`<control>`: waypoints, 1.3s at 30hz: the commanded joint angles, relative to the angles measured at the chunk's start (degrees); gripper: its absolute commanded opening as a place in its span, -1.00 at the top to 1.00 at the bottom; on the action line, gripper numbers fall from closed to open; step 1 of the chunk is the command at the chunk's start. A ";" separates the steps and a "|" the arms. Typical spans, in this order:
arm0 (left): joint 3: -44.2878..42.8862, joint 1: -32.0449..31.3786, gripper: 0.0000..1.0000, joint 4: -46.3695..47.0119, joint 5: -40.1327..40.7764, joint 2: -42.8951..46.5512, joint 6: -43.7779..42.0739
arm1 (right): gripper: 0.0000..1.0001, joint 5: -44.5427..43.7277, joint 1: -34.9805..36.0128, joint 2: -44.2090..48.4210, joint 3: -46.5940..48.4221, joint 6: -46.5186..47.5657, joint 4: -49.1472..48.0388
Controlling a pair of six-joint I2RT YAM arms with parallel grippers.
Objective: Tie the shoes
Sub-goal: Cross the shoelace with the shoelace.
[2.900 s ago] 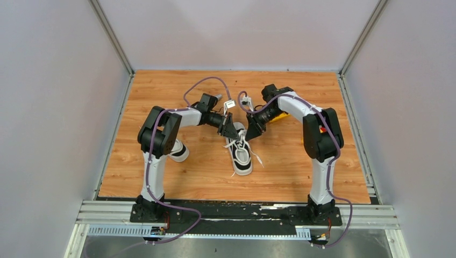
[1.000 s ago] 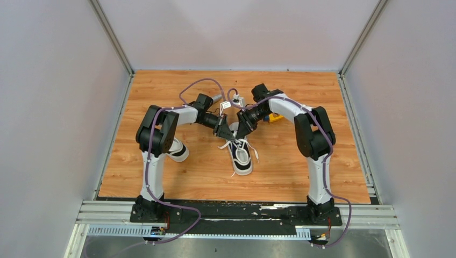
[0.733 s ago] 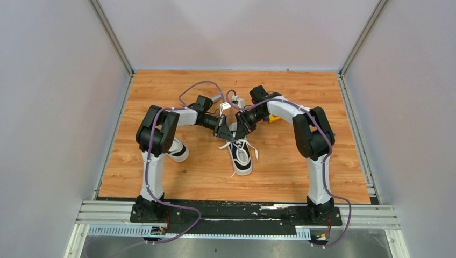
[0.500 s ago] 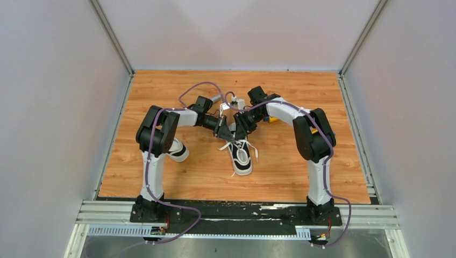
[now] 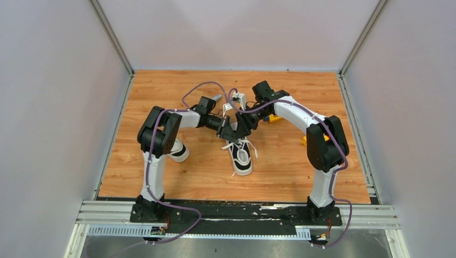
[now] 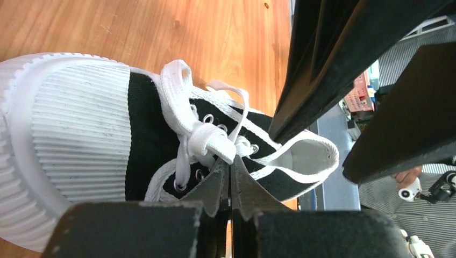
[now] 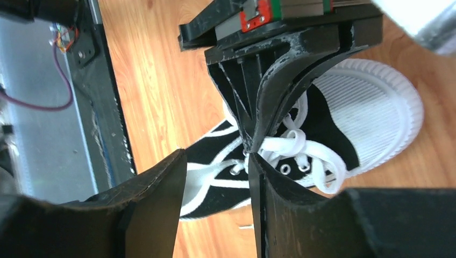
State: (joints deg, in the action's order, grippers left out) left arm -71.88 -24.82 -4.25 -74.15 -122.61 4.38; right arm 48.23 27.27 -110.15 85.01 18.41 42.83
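One shoe (image 5: 241,156), black canvas with a white toe cap, lies mid-table with its toe toward the far edge. The other shoe (image 5: 178,151) sits to the left, half hidden behind the left arm. My left gripper (image 5: 231,133) hovers over the middle shoe's tongue. In the left wrist view my left gripper (image 6: 230,165) is shut, its tips pinching a loop of white lace (image 6: 212,141) at the crossing. My right gripper (image 5: 243,128) faces it from the right. It stands open in the right wrist view (image 7: 216,167), nothing between its fingers (image 7: 269,199), right beside the lace (image 7: 279,144).
A yellow object (image 5: 275,118) lies behind the right arm, and another yellow bit (image 5: 305,141) shows by its elbow. Purple cables (image 5: 207,86) arch over both wrists. Grey walls enclose the wooden table (image 5: 161,177) on three sides; a metal rail (image 5: 236,212) runs along the near edge.
My right gripper has opened and shifted slightly toward the left gripper, while its elbow swung out to the right. The left gripper stays shut on the lace, barely moved.
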 commanded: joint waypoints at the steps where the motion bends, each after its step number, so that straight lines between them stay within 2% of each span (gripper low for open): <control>1: -1.01 -0.49 1.00 1.09 1.08 1.22 -2.33 | 0.06 5.12 -2.51 0.12 3.86 18.05 7.80; 7: -2.42 -0.21 1.00 -3.64 1.50 1.47 -6.03 | 0.02 6.49 -4.58 -1.25 4.90 41.06 9.64; 10: -3.58 0.08 1.00 -7.90 2.65 1.52 -9.39 | -0.05 7.51 -4.50 -3.49 6.46 47.71 9.49; 14: -4.48 0.52 1.00 -11.64 1.74 1.80 -13.21 | -0.09 9.05 -3.80 -8.14 11.58 49.05 9.81; 21: -5.00 0.97 1.00 -16.32 0.38 1.35 -17.25 | -0.09 9.10 -1.78 -11.73 12.84 56.36 12.45; 27: -4.95 1.09 1.00 -16.52 -0.04 1.51 -17.73 | -0.09 8.44 -1.20 -12.73 12.87 60.45 15.65; 39: -6.53 1.09 1.00 -16.78 -0.80 0.28 -17.67 | -0.04 9.77 -1.25 -14.34 15.96 61.53 20.87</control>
State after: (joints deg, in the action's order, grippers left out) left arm -76.27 -23.64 -19.09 -73.95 -122.61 -10.87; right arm 55.02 25.76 -123.24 97.65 76.88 59.81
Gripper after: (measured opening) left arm 0.007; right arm 0.526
